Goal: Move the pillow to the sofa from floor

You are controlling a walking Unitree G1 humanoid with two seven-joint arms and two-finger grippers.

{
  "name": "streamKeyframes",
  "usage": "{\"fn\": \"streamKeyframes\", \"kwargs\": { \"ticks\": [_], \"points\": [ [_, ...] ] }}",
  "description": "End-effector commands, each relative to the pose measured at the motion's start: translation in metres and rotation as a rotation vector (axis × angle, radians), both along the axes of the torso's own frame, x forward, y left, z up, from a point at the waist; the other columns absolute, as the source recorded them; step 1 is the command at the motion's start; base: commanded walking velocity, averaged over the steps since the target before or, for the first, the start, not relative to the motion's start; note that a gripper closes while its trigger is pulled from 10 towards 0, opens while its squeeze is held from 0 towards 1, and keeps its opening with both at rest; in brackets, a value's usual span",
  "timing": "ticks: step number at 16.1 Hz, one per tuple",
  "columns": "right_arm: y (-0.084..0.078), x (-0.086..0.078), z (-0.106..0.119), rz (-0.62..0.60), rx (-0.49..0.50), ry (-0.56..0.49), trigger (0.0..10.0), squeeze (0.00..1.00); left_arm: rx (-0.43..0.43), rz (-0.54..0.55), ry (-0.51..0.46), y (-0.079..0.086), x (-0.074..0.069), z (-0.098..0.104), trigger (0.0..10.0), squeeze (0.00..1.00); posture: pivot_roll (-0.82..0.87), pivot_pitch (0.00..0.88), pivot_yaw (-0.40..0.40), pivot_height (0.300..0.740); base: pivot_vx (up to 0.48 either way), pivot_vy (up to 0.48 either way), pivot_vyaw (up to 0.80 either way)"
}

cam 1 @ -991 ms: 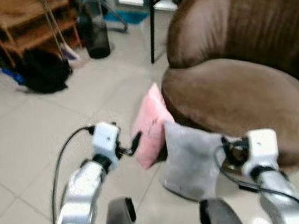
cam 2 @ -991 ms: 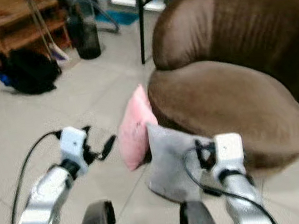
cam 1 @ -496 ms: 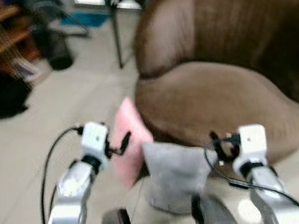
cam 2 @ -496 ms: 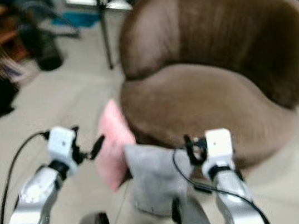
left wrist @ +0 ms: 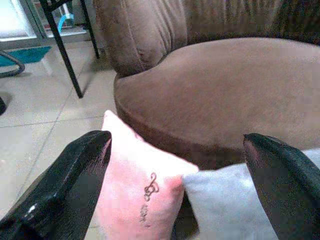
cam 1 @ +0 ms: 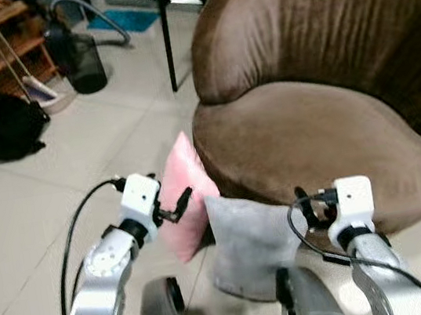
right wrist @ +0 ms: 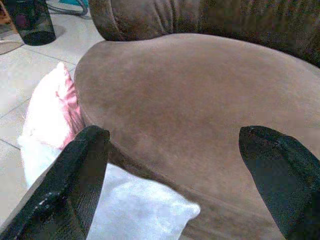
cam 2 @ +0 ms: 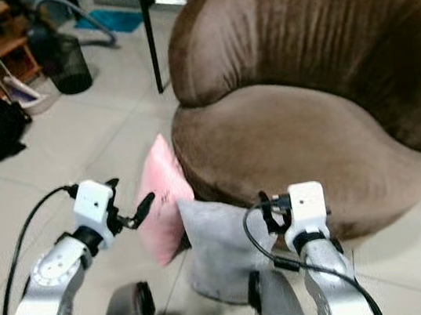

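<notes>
A: While we look down from the head, the pink pillow [cam 1: 185,197] and the grey pillow [cam 1: 251,242] lean on the floor against the sofa [cam 1: 326,132].

B: Through the wrists, our left end effector [left wrist: 180,185] and right end effector [right wrist: 172,180] are spread, empty. We judge the pillows soft and light; we'd pinch a top corner.

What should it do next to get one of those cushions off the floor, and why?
Probably lower the left gripper over the pink pillow and close on its top edge. Its fingers stand wide open, the pillow framed between them, leaning against the brown sofa beside the grey pillow. Neither pillow is held yet.
</notes>
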State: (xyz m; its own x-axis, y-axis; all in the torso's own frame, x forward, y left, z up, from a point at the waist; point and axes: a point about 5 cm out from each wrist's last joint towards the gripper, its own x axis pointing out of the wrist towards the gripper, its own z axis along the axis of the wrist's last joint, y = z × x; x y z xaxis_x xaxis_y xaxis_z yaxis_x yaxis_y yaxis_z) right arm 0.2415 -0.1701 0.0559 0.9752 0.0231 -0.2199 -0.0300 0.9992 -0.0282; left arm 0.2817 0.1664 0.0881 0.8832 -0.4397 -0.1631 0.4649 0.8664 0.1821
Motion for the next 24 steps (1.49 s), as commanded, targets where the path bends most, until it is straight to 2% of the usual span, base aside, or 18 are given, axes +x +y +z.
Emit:
{"fn": "streamKeyframes", "kwargs": {
  "ticks": [1,3,5,6,7,11,13,15,17,18,22,24],
  "points": [
    [-0.001,-0.001,-0.007,-0.005,0.003,0.034,10.0,0.0,0.012,-0.013,-0.006,0.001,-0.002,0.0,10.0,0.0,0.01,0.073,-0.038,0.525,0.0,0.0,0.0],
    [0.001,0.005,-0.008,-0.003,0.011,0.04,10.0,0.0,0.021,-0.014,-0.008,0.005,-0.003,0.0,10.0,0.0,0.01,0.09,-0.043,0.51,0.0,0.0,0.0],
    [0.001,0.016,-0.016,-0.072,0.136,0.073,10.0,0.0,0.026,-0.076,-0.022,0.003,-0.009,0.002,10.0,0.0,0.04,0.134,-0.048,0.5,0.0,0.0,0.0],
    [0.001,0.018,-0.017,-0.081,0.153,0.073,10.0,0.0,0.026,-0.091,-0.026,0.002,-0.011,0.003,10.0,0.0,0.04,0.139,-0.047,0.5,0.0,0.0,0.0],
    [0.0,0.025,-0.017,-0.13,0.261,0.042,10.0,1.0,0.003,-0.14,-0.025,0.001,-0.015,0.004,10.0,0.0,0.06,0.171,-0.034,0.5,0.0,0.0,0.0],
    [-0.007,0.04,-0.018,-0.264,0.47,0.003,10.0,1.0,-0.074,-0.292,-0.014,0.003,-0.027,0.016,10.0,0.0,0.08,0.212,0.008,0.5,0.0,0.0,0.0],
    [-0.014,0.051,-0.011,-0.3,0.554,-0.053,10.0,1.0,-0.018,-0.342,-0.006,0.007,-0.031,0.017,10.0,0.0,0.11,0.255,0.021,0.5,0.0,0.0,0.0],
    [-0.017,0.061,-0.003,-0.311,0.595,-0.123,10.0,1.0,-0.023,-0.369,-0.002,0.011,-0.037,0.023,10.0,0.0,0.14,0.27,0.026,0.5,0.0,0.0,0.0],
    [-0.017,0.065,0.0,-0.309,0.602,-0.155,10.0,1.0,-0.016,-0.39,0.014,0.014,-0.041,0.025,10.0,0.0,0.15,0.275,0.031,0.5,0.0,0.0,0.0],
    [-0.011,0.067,0.0,-0.286,0.613,-0.155,10.0,1.0,0.001,-0.392,0.024,0.018,-0.043,0.027,10.0,0.0,0.17,0.279,0.035,0.5,0.0,0.0,0.0],
    [0.009,0.078,-0.01,-0.249,0.559,-0.069,10.0,1.0,0.05,-0.383,0.028,0.035,-0.045,0.037,10.0,0.0,0.24,0.291,0.044,0.5,0.0,0.0,0.0],
    [0.011,0.082,-0.013,-0.259,0.536,-0.03,10.0,1.0,0.06,-0.384,0.029,0.038,-0.046,0.04,10.0,0.0,0.26,0.294,0.045,0.5,0.0,0.0,0.0]
  ]
}}
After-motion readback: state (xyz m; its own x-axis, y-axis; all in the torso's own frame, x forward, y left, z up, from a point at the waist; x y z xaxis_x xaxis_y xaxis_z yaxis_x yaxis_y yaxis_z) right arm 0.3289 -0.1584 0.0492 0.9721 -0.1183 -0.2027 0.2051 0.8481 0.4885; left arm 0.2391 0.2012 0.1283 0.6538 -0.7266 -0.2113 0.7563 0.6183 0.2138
